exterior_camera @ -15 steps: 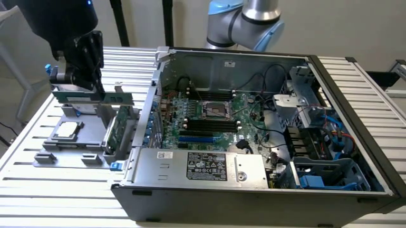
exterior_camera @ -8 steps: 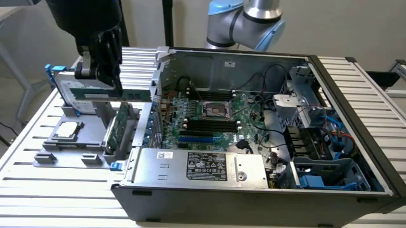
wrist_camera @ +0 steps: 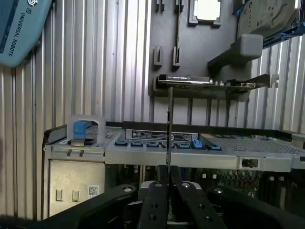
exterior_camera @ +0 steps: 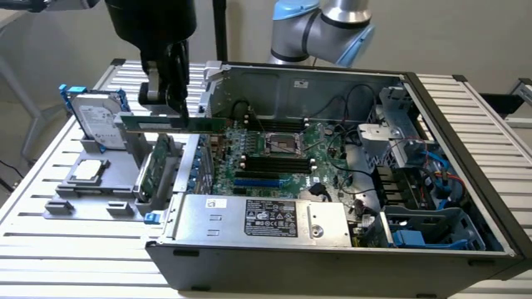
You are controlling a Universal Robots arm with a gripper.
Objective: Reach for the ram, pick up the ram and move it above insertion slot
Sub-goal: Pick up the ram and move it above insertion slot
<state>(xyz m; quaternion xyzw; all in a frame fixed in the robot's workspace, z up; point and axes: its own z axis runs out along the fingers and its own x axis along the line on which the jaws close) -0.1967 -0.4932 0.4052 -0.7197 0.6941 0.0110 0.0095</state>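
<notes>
You have the ram (exterior_camera: 171, 124) in the air already: the gripper (exterior_camera: 176, 106) pinches it from above, fingers pressed against both flat faces, and the stick hangs level over the gap between the grey parts tray (exterior_camera: 91, 187) and the left wall of the open computer case (exterior_camera: 465, 180). In the wrist view you see the ram (wrist_camera: 168, 124) edge-on, a thin dark line rising out from between the two black fingers (wrist_camera: 155, 200), which close on it near the middle of its length.

It is not yet over the motherboard (exterior_camera: 275, 156). The black memory slots (exterior_camera: 275, 165) lie further to the exterior view's right, inside the case, well apart from where the stick hangs now.

Judge the stick as light, thin and stiff, but fragile. It should not sag in the grip, yet a hard squeeze on the chips or a knock against the case's sheet-metal edge could crack it or shift it between the pads. The smooth faces look slippery, so a central hold on the flat sides, as you have here, seems best, leaving the contact edge free underneath.

Mind the neighbours on the left: the silver hard drive (exterior_camera: 98, 121) stands upright in the tray just beyond the ram's left end, and the wider green expansion card (exterior_camera: 156, 168) stands just beneath it.
</notes>
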